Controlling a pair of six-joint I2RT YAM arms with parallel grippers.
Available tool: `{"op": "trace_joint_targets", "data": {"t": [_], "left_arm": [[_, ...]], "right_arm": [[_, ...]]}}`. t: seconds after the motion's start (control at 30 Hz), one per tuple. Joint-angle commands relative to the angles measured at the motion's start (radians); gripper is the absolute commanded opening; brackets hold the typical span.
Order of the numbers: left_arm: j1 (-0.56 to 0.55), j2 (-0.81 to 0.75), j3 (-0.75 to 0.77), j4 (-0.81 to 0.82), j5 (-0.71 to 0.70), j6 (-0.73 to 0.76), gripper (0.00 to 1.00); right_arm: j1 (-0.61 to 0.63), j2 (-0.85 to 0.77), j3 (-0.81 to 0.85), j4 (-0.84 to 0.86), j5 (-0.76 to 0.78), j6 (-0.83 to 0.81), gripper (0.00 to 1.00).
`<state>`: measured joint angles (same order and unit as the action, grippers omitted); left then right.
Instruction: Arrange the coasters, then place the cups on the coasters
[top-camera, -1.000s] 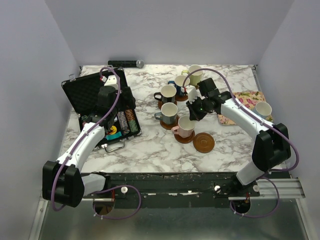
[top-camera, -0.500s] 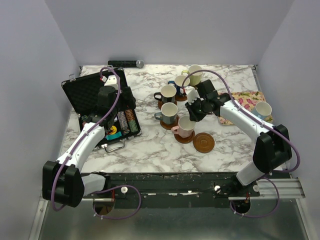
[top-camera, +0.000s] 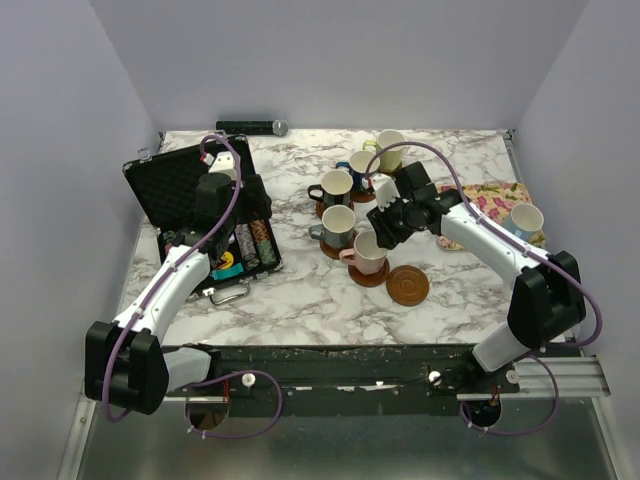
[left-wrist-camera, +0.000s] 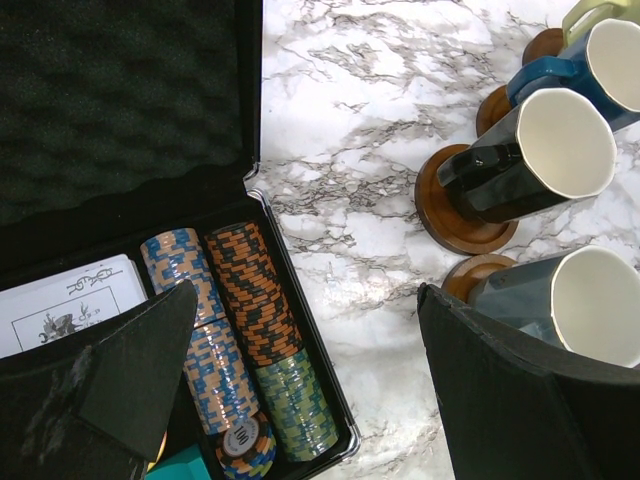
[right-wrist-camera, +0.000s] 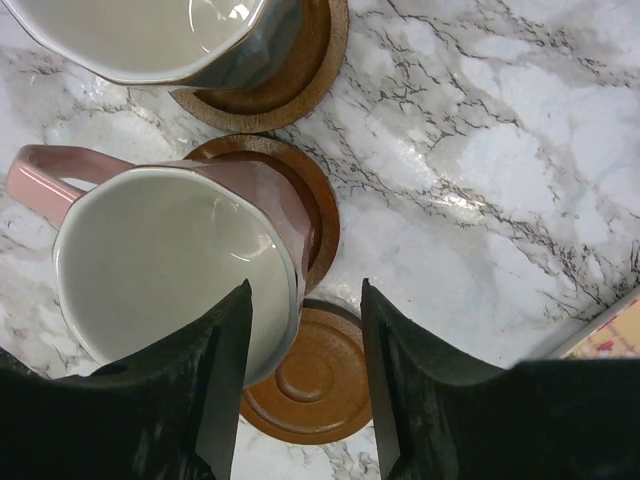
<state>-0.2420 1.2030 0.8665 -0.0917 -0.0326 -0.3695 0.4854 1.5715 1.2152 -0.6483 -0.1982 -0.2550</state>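
Marble table (top-camera: 300, 300); pink cup (right-wrist-camera: 170, 270) on coaster (right-wrist-camera: 315, 215); right tool (right-wrist-camera: 305, 290) parted

An open case (top-camera: 190, 190) sits at the left of the surface (top-camera: 300, 290), with chips (top-camera: 255, 243) in its near half. Five cups (top-camera: 338, 225) cluster at centre, apparently each on a coaster (right-wrist-camera: 322, 215). A bare coaster (top-camera: 407, 285) lies just front-right of the cluster. The sixth cup (top-camera: 526, 220) stands on the tray (top-camera: 490, 195) at right.
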Motion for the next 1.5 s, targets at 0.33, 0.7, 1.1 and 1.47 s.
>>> {"op": "trace_joint_targets", "data": {"t": [0.33, 0.7, 1.1, 1.47], "left_arm": [[0.004, -0.01, -0.018, 0.017, 0.019, -0.009, 0.99], [0.006, -0.01, -0.015, 0.009, 0.016, -0.008, 0.99], [0.006, -0.016, -0.017, -0.008, 0.023, -0.006, 0.99], [0.006, -0.043, -0.046, -0.014, 0.023, -0.014, 0.99]], "right_arm": [[0.002, -0.178, -0.046, 0.13, 0.023, 0.065, 0.59], [-0.321, -0.234, -0.109, 0.227, -0.083, 0.384, 0.57], [-0.395, 0.067, -0.121, 0.047, -0.182, 0.523, 0.48], [-0.395, 0.197, -0.157, -0.005, -0.264, 0.5, 0.47]]}}
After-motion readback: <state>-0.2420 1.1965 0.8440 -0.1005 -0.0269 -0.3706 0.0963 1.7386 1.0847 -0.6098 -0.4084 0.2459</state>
